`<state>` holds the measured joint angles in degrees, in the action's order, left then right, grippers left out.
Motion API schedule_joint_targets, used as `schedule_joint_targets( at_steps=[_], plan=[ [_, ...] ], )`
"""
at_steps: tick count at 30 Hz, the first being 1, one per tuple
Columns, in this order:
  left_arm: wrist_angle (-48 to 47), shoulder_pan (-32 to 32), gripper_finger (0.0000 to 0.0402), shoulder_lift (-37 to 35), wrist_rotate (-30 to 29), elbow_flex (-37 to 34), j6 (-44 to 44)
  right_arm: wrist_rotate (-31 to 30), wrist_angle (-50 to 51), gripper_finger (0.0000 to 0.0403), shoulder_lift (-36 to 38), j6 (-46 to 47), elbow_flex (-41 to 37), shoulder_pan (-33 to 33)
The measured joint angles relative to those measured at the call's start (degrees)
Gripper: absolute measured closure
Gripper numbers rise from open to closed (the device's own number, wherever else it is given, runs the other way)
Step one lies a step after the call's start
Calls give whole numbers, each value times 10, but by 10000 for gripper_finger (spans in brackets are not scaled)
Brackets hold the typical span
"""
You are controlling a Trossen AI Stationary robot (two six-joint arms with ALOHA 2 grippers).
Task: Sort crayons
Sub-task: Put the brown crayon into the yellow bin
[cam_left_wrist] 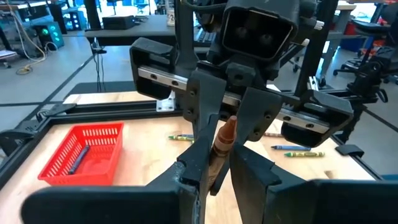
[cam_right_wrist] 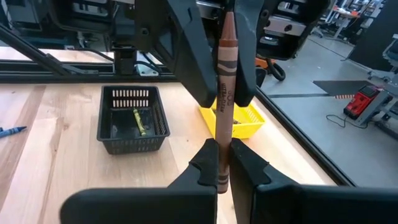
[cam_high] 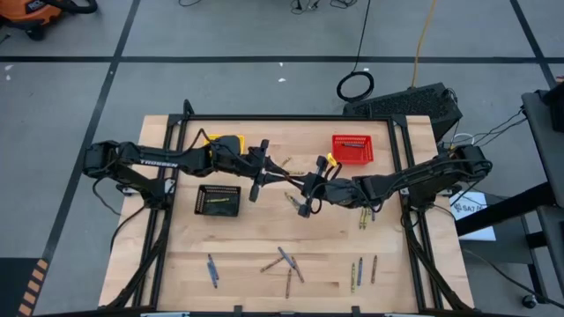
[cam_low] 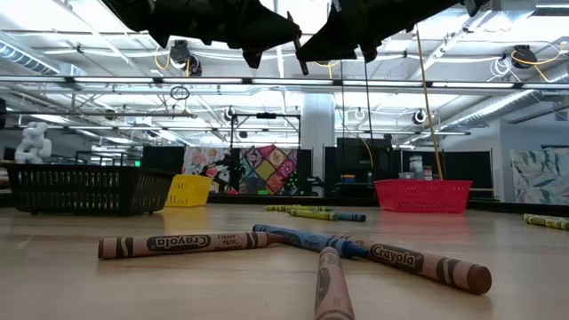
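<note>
A brown crayon [cam_right_wrist: 225, 81] stands nearly upright in the air over the middle of the table, tip up. My left gripper [cam_high: 284, 179] and my right gripper [cam_high: 291, 184] face each other there, and only the right one is shut on it. In the low view the crayon [cam_low: 297, 44] shows as a thin stick between the two dark grippers, high above the tabletop. More crayons [cam_high: 282, 260] lie flat on the wood near the front edge. My left gripper, still part open, has the crayon's middle part [cam_left_wrist: 219, 155] between its two fingers [cam_left_wrist: 196, 171]. The fingers come level from the table's left and lie across the crayon, whose tip [cam_left_wrist: 229, 122] sticks up above them. The crayon is clear of the table. My right gripper pinches the crayon's lower end [cam_right_wrist: 222, 163] between its two fingertips [cam_right_wrist: 208, 165]. The fingers come level from the table's right, across the crayon. The rest of the crayon rises above them, upright, between the left gripper's fingers.
A black basket [cam_high: 218, 200] holding a yellow-green crayon [cam_right_wrist: 140, 121] stands left of centre, with a yellow basket [cam_high: 227, 143] behind it. A red basket [cam_high: 352, 149] holding a blue crayon [cam_left_wrist: 78, 158] stands at the far right. Loose crayons [cam_high: 363, 216] also lie under the right arm.
</note>
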<state>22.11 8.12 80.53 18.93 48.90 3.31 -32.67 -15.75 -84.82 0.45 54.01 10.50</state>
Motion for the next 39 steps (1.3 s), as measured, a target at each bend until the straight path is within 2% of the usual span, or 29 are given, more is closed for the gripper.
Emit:
schedule_joint_targets(
  at_steps=[3, 9, 18, 30, 39],
  plan=[
    [-1, 0, 342, 0, -11, 0, 0, 0, 0, 403, 0, 0, 0, 0],
    [-1, 0, 392, 0, -26, 0, 2, -1, -1, 403, 0, 2, 0, 0],
    [-19, 1, 391, 0, -27, 1, 7, 1, 2, 399, 0, 3, 0, 0],
    [-47, 8, 391, 0, -27, 0, 27, -2, -1, 329, 0, 4, 0, 0],
    [-190, 76, 391, -1, -34, 0, 35, -3, 29, 292, 0, 4, 0, 0]
  ],
)
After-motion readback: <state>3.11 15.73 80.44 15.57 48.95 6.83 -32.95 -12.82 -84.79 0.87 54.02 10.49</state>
